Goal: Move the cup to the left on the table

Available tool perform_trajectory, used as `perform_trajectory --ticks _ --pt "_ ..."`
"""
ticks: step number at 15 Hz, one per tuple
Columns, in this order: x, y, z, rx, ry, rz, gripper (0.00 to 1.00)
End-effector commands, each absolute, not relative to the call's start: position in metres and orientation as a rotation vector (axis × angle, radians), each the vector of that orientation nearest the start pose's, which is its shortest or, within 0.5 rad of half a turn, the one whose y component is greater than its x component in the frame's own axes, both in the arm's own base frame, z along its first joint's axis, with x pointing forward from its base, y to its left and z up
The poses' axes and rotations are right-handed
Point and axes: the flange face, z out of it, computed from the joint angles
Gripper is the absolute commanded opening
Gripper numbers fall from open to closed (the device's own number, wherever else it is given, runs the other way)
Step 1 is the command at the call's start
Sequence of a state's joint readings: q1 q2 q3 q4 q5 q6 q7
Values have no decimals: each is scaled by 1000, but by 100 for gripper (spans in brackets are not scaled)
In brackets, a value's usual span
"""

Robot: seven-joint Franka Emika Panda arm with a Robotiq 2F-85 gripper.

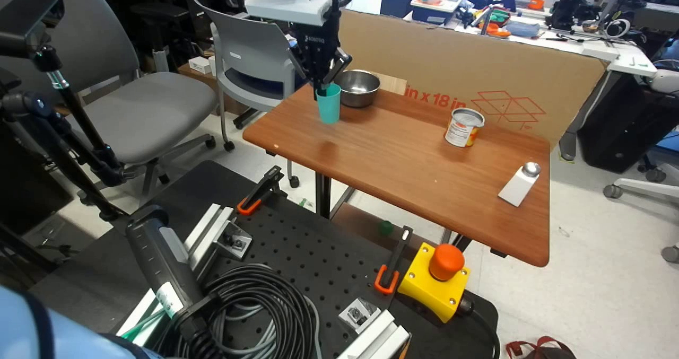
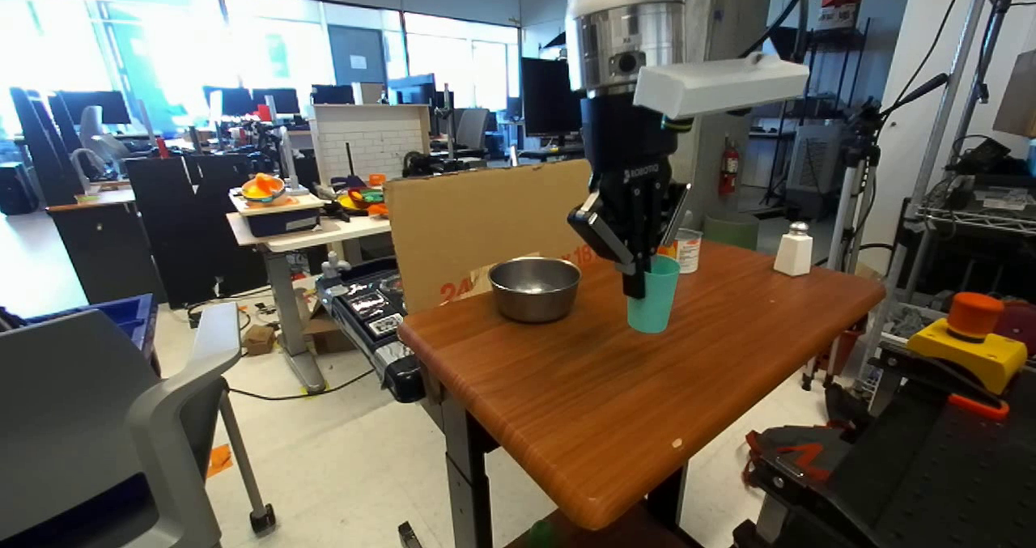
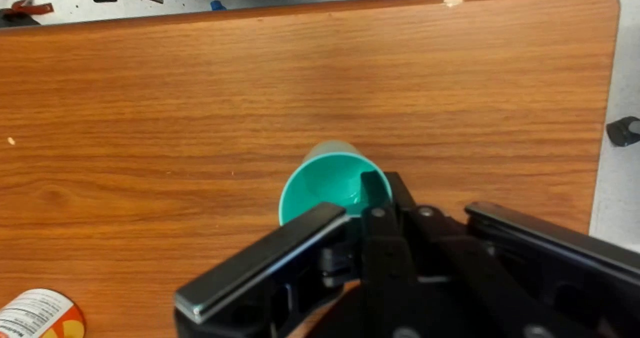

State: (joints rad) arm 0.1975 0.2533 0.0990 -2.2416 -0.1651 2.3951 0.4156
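The teal cup (image 1: 330,107) shows in both exterior views (image 2: 652,305), near one end of the reddish-brown wooden table (image 1: 392,152). In the wrist view I look into its open mouth (image 3: 320,183). My gripper (image 3: 386,184) is shut on the cup's wall at the rim, one black finger inside the cup and one outside. The gripper points down from above in both exterior views (image 1: 321,90) (image 2: 638,279). The cup is roughly upright with a slight tilt. It looks a little above the tabletop, but I cannot tell the gap exactly.
A metal bowl (image 2: 534,290) stands close to the cup. A can (image 1: 464,128) and a white and silver shaker (image 1: 521,183) stand toward the table's far end. A cardboard sheet (image 1: 424,57) stands along one long edge. A black perforated board (image 1: 297,253) lies beyond the opposite edge.
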Motion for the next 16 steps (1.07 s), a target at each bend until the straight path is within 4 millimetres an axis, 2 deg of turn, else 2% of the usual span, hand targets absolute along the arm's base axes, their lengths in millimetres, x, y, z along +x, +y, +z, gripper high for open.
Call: perform_trajectory --ticks 1,5,8,9,11,16 --pt "529 161 223 -3271 -137 124 1" --pt "535 163 198 -3287 -232 178 1" --pt "539 163 201 -3267 -263 183 1" --pt "538 161 203 -3259 -273 193 29" --pt "536 157 207 -3252 -296 208 36" --pt "520 145 240 -3241 -288 143 74"
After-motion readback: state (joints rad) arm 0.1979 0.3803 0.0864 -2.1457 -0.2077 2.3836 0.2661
